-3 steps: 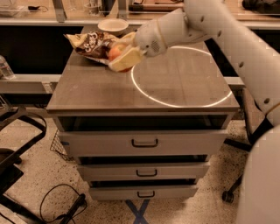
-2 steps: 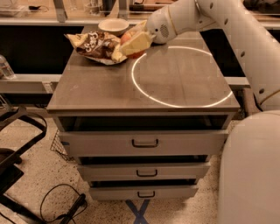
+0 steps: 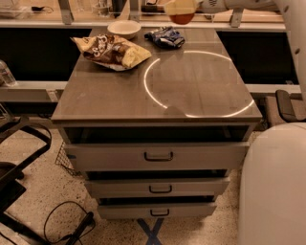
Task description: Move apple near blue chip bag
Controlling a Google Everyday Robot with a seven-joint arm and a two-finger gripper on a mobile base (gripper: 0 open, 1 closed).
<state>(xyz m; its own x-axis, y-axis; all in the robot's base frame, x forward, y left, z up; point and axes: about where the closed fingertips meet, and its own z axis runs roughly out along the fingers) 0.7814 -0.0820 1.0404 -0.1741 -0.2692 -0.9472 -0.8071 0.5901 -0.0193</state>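
Smooth white arm (image 3: 294, 28), pale yellow gripper (image 3: 182, 8) at top edge.

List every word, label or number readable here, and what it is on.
Brown chip bag: printed lettering, too blurred to read.
Blue chip bag: white markings, too blurred to read.
Nothing else carries text; the gripper, at the top edge holding the apple, shows none.

Tool (image 3: 181, 10) with apple (image 3: 182, 19) high beside blue chip bag (image 3: 165, 37); bowl (image 3: 124, 28), brown bag (image 3: 111, 50) leftward
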